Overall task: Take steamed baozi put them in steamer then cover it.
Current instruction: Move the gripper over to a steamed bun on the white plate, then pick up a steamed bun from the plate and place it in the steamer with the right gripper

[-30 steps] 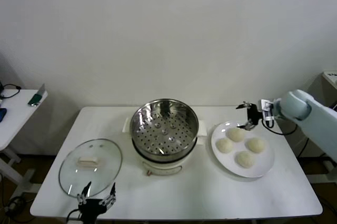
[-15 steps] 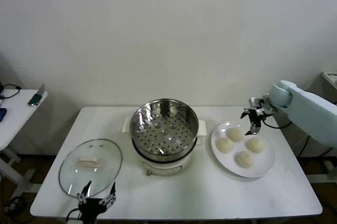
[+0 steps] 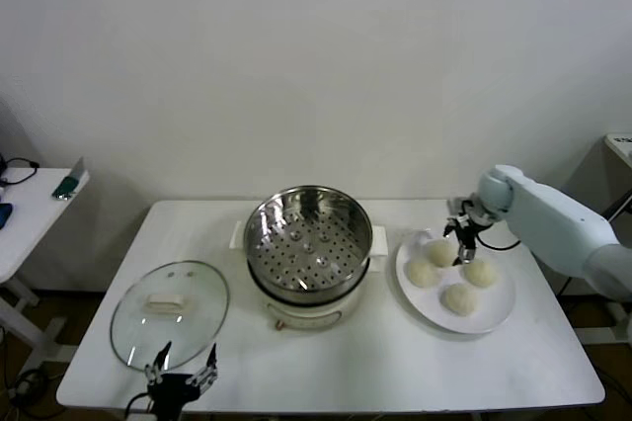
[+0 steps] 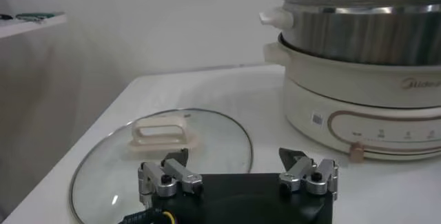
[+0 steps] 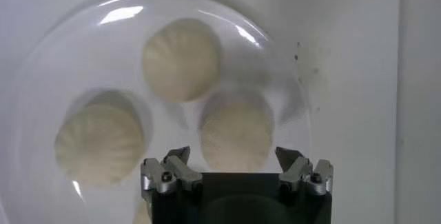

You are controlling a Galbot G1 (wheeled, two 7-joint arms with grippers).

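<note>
White table (image 3: 385,362), white wall (image 3: 316,65) behind; side table (image 3: 25,213) left.

Setting: a staged test room or lab rather than a lived-in kitchen. Evidence recorded: a bare white wall (image 3: 316,55) filled the upper frame; a plain white rectangular table (image 3: 375,372) stood at centre; a second small white side table (image 3: 30,213) with loose cables sat at the left edge; kitchenware was laid out sparsely.
</note>
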